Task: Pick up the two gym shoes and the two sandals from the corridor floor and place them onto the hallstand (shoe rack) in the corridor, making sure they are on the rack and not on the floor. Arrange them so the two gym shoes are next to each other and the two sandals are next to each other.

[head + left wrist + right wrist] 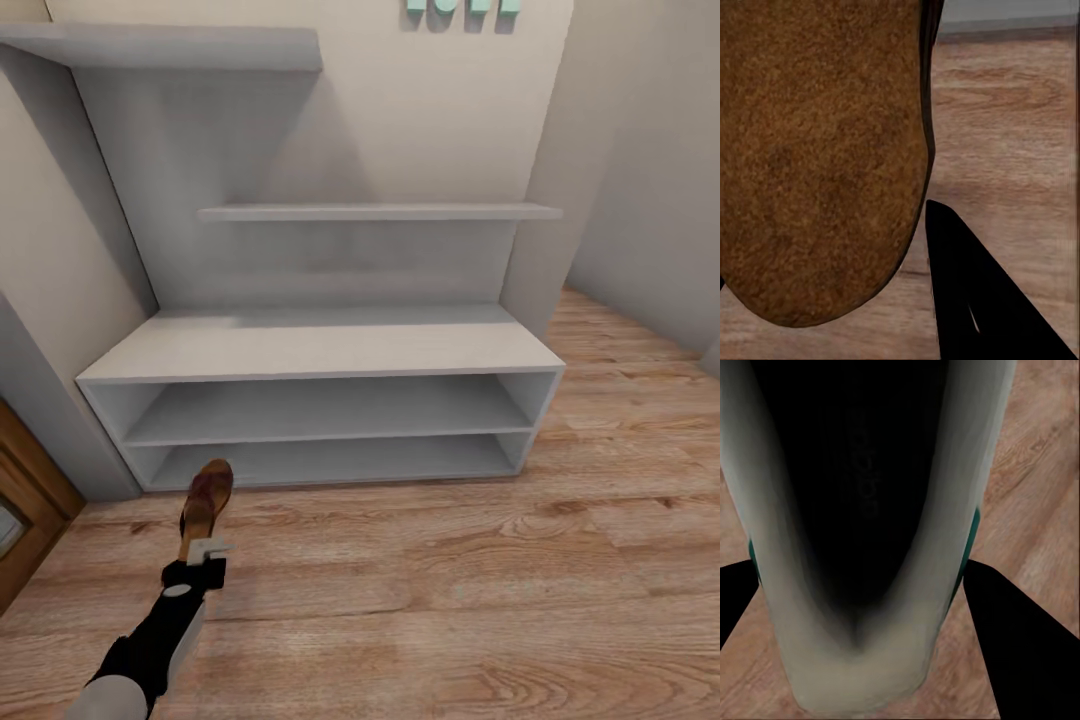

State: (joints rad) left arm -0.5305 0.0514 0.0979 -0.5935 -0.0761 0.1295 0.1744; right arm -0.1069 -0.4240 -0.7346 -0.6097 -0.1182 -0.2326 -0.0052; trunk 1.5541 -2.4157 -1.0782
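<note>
Low in the left of the head view, the left gripper is holding a brown sandal by its heel end, the toe pointing up toward the bottom left corner of the grey shoe rack. In the left wrist view the tan footbed is pressing close to the camera, with one dark finger beside it and the wood floor behind. In the right wrist view the right gripper is clamping a white gym shoe between its two dark fingers, seen looking into the shoe's dark opening.

Nothing is lying on the rack's shelves or top yet. The sandal is hanging long past a small grip at one end, so I judge it is likely to swing or slip free if the arm is moving fast, and its toe is likely to catch the shelf edge on the way in. A drop here would leave it on the floor.
</note>
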